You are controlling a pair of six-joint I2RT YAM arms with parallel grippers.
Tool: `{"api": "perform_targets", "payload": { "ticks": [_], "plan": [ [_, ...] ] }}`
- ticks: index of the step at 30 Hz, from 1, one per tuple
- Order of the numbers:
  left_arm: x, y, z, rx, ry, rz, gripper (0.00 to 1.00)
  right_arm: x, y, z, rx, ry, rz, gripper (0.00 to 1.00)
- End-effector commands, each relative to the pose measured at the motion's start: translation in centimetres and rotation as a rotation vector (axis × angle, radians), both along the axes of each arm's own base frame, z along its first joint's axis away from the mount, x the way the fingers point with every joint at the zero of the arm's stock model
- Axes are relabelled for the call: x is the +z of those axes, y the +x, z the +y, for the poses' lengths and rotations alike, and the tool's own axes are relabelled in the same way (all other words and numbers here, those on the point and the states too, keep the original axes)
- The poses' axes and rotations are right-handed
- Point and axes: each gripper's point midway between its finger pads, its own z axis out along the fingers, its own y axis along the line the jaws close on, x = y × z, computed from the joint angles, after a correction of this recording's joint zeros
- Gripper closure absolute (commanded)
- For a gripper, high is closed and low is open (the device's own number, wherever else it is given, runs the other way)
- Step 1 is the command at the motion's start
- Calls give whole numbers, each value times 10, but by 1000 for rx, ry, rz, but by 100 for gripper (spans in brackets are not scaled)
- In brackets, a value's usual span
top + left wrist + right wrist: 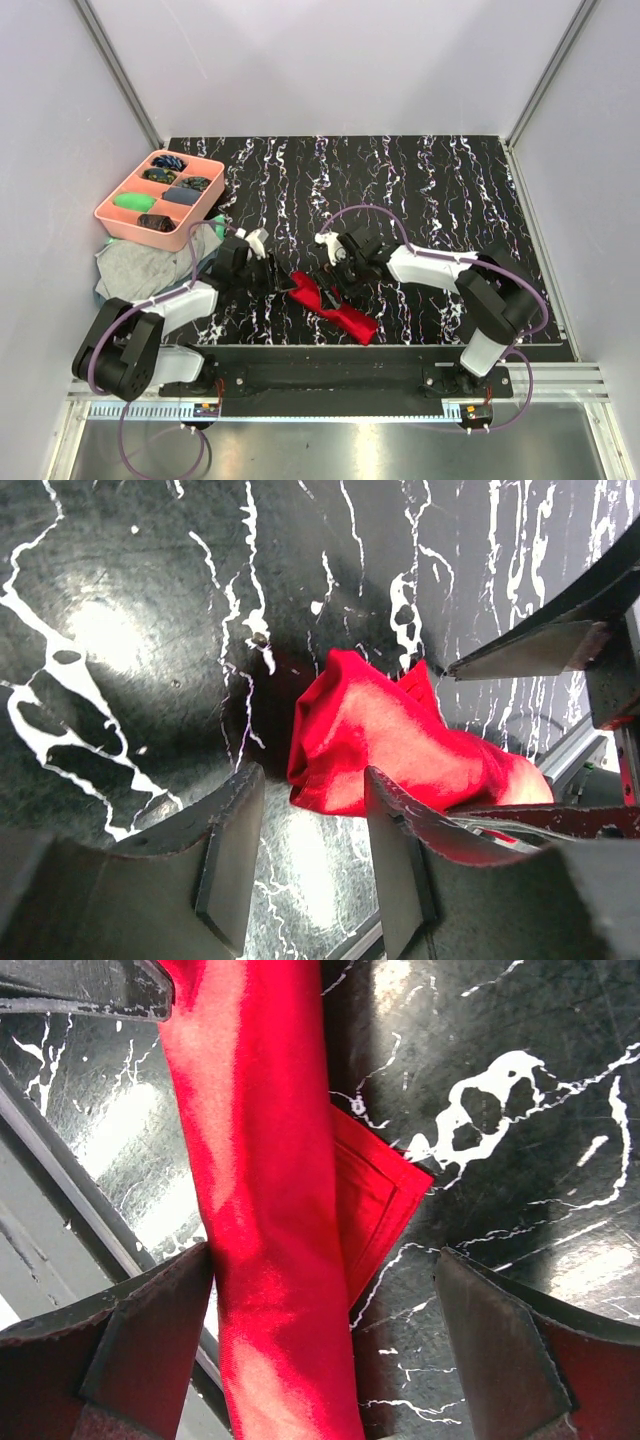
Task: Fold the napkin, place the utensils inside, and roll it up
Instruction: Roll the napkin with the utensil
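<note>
The red napkin (337,308) lies as a rolled bundle near the table's front edge, running from upper left to lower right. My left gripper (272,276) is open at the bundle's left end. In the left wrist view the napkin (380,740) lies just ahead of the open gripper (312,788), not held. My right gripper (338,278) is open over the bundle's middle. In the right wrist view the roll (265,1210) runs between the spread fingers of the gripper (322,1255), with a hemmed corner (385,1190) sticking out. The fork and the gold utensil are hidden.
A pink compartment tray (112,215) with small items stands at the back left. A pile of grey and green cloths (135,268) lies beside the left arm. The metal rail (400,352) of the table's front edge runs close under the napkin.
</note>
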Motion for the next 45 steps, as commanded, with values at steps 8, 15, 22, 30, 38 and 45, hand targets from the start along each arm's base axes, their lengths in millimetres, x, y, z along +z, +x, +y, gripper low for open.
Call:
{"api": "perform_targets", "payload": {
  "ticks": [8,15,22,30,38,45],
  "plan": [
    [36,20,6,26,48,-121,50,-6,7,0,-26,-82,-77,0],
    [53,23,13,44,69,-135,49,-22,10,-2,-67,-140,-36,17],
    [97,30,21,54,73,-197,46,-34,14,-8,-132,-186,-26,37],
    [132,36,38,75,90,-258,44,-43,55,-30,-336,-244,-22,46],
    [140,36,47,89,82,-262,42,-42,122,-56,-502,-257,-52,44],
    [140,34,56,107,92,-263,40,-31,157,-59,-510,-217,-80,40]
  ]
}}
